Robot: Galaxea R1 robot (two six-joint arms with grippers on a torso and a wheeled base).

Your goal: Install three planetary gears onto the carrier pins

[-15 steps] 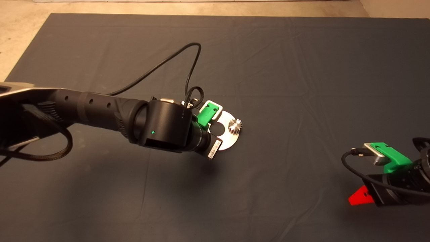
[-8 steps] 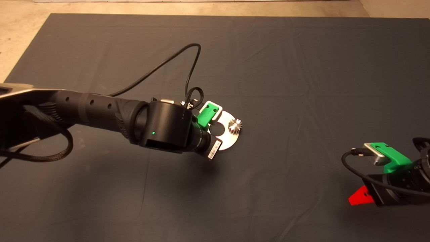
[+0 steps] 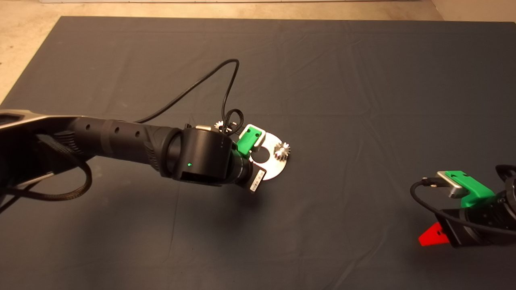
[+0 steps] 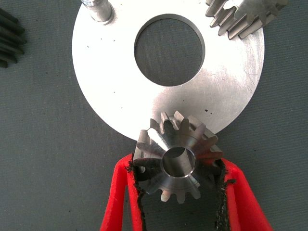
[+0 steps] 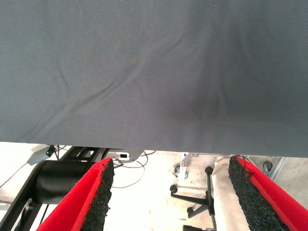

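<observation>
The left pincer (image 4: 178, 192) hangs over the near rim of the silver disc (image 4: 115, 91), its 2 red fingers (image 4: 240, 197) closed against a planetary gear (image 4: 178, 161) that overlaps the disc's edge. 1 bare carrier pin (image 4: 98, 9) stands at the far rim; another gear (image 3: 282, 150) sits on the disc, and a third gear (image 3: 219, 125) lies on the tabletop (image 3: 342, 80) beside it. The right pincer (image 5: 171, 197) waits at the mat's lower right, half open and empty.
</observation>
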